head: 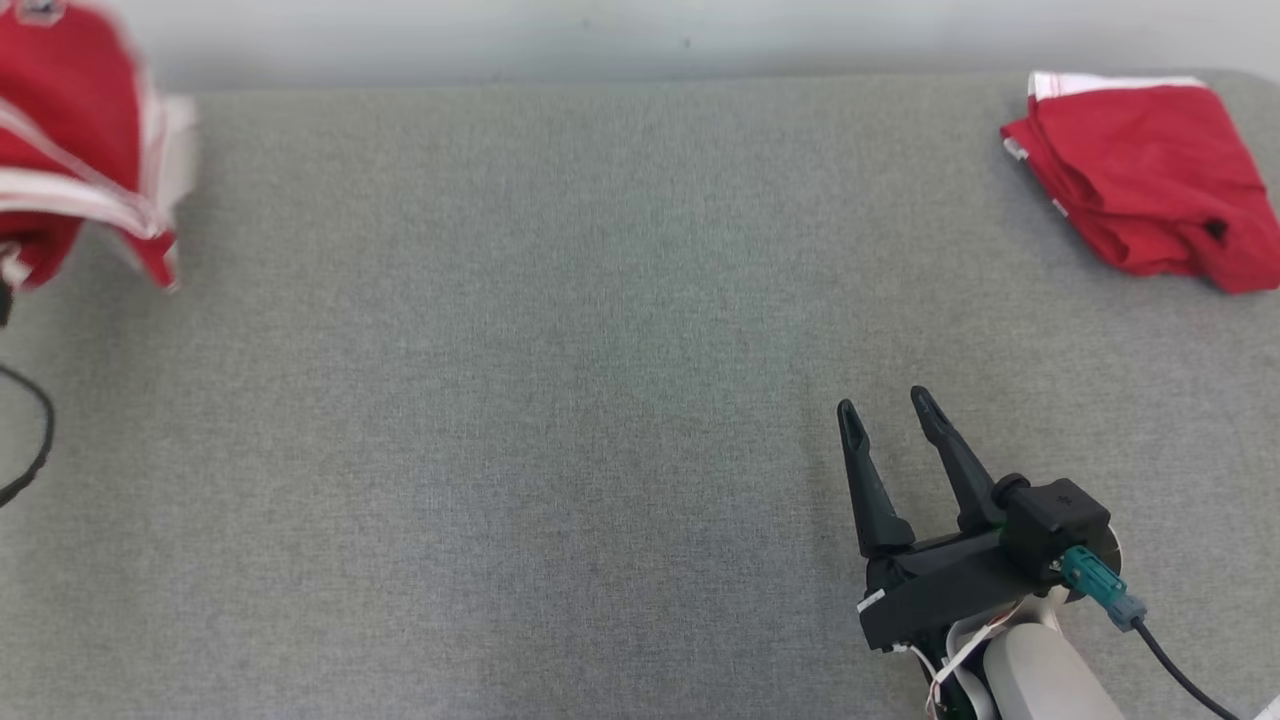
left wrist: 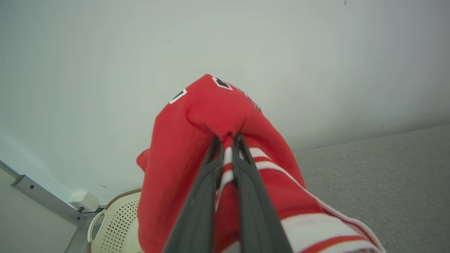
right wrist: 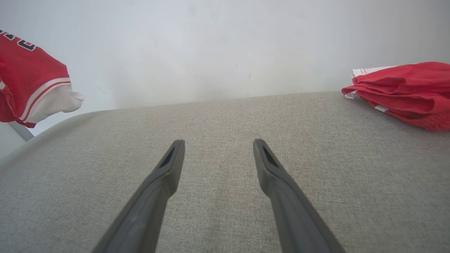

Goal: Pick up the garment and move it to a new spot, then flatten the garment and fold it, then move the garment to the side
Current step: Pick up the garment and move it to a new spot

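Note:
A red garment [head: 70,150] with white stripes hangs lifted at the far left of the head view, blurred. In the left wrist view my left gripper [left wrist: 227,137] is shut on a bunch of this garment [left wrist: 211,116], which drapes down around the fingers. The same garment [right wrist: 31,84] shows at the left of the right wrist view, off the grey table [head: 560,380]. My right gripper [head: 882,408] hovers open over the table's lower right, fingers [right wrist: 172,158] apart with nothing between them [right wrist: 218,141].
A second red garment [head: 1150,180] lies folded at the table's back right corner [right wrist: 407,91]. A cream perforated basket [left wrist: 116,225] stands below the table's left end. A black cable [head: 35,440] loops at the left edge. A pale wall runs behind.

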You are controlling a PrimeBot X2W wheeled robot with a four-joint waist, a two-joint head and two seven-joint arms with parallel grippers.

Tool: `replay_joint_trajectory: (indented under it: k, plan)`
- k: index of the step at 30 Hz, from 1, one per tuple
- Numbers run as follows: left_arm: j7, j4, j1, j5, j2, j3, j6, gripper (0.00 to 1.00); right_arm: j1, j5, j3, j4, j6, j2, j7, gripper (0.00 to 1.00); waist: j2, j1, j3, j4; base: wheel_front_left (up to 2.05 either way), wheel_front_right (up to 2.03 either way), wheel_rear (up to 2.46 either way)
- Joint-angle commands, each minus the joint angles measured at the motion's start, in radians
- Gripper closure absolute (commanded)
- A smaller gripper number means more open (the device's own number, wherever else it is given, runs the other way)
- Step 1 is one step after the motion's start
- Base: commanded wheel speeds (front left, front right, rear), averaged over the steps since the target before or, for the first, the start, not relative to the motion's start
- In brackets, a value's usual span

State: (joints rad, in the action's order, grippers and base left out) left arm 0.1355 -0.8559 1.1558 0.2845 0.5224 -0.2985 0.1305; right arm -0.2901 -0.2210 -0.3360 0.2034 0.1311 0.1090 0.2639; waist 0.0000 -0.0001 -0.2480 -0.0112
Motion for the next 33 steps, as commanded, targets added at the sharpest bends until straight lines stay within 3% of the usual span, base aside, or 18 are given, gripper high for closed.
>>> replay_joint_trajectory:
  k: [1,10,16,25,33]
  plan:
    - [-0.006,0.029,0.011,0.027,-0.002,-0.012,-0.001,1.0,0.017,-0.006,-0.001,-0.001,-0.001,-0.003,0.0,0.0,0.0,0.0001,0.022,-0.004,0.0,0.0,0.0]
    - [-0.099,0.299,-0.041,0.082,0.026,-0.109,-0.001,1.0,0.017,-0.018,-0.001,-0.003,-0.001,-0.028,0.0,0.0,0.0,0.0001,0.054,-0.091,0.0,0.0,0.0]
    - [-0.142,0.422,-0.082,0.102,0.01,-0.151,-0.001,1.0,0.026,-0.016,0.008,-0.004,-0.001,-0.036,0.0,0.0,0.0,0.0001,0.066,-0.157,0.0,0.0,0.0]
    - [-0.193,0.607,-0.147,0.116,-0.064,-0.238,-0.002,1.0,0.035,-0.021,0.018,-0.007,-0.001,-0.049,0.0,0.0,0.0,0.0001,0.074,-0.241,0.0,0.0,0.0]
    - [-0.206,0.692,-0.245,0.16,-0.151,-0.315,-0.008,1.0,0.04,-0.022,0.029,-0.012,-0.001,-0.055,0.0,0.0,0.0,0.0001,0.075,-0.265,0.0,0.0,0.0]
